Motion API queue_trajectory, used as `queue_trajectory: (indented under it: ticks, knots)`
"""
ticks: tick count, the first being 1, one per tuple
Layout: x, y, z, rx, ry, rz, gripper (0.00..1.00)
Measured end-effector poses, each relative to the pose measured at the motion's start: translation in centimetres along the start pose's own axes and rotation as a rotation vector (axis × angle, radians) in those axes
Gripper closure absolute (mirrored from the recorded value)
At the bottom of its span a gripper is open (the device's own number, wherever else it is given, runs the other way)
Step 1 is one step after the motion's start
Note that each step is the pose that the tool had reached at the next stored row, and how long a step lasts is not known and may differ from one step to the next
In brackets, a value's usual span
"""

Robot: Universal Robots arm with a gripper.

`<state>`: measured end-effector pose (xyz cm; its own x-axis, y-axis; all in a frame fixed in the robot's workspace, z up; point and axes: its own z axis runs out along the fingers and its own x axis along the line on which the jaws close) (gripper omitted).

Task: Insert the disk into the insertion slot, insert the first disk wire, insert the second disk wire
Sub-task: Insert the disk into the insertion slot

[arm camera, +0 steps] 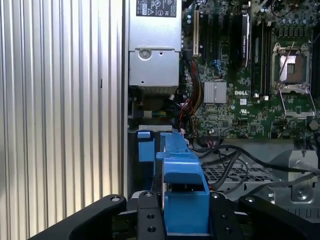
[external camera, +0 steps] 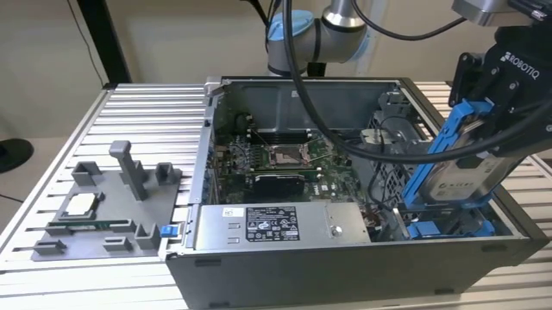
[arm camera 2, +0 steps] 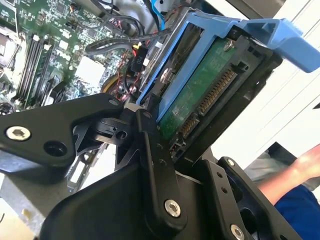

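Observation:
My gripper (external camera: 498, 119) is shut on the disk (external camera: 470, 173), a silver-white drive in a bright blue carrier. I hold the disk steeply tilted, over the case's end at the exterior view's right. Its lower end hangs just above the insertion slot (external camera: 448, 227), whose blue rails and tabs show beneath it. In the second wrist view the disk (arm camera 2: 200, 85) shows its green circuit board and connector pins, clamped between my black fingers (arm camera 2: 150, 131). In the first wrist view the blue carrier (arm camera: 182, 182) sits between my finger pads (arm camera: 149, 216), with the slot's perforated grey metal (arm camera: 235, 175) beyond.
The open computer case holds a grey labelled power-supply box (external camera: 276, 226), a green motherboard (external camera: 276, 161) and loose black cables (external camera: 379, 152) near the slot. A grey fixture (external camera: 103, 206) lies on the slatted table at the exterior view's left. A person's arm (arm camera 2: 300, 170) is near.

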<state>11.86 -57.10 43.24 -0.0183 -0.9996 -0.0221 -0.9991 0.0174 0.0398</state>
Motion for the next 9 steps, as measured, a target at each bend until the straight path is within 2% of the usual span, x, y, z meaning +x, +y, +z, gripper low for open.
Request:
queue_trajectory:
  ticks: [9]
  knots:
    - [0.02,-0.02,0.58,-0.0002,-0.0001,0.0,1.0]
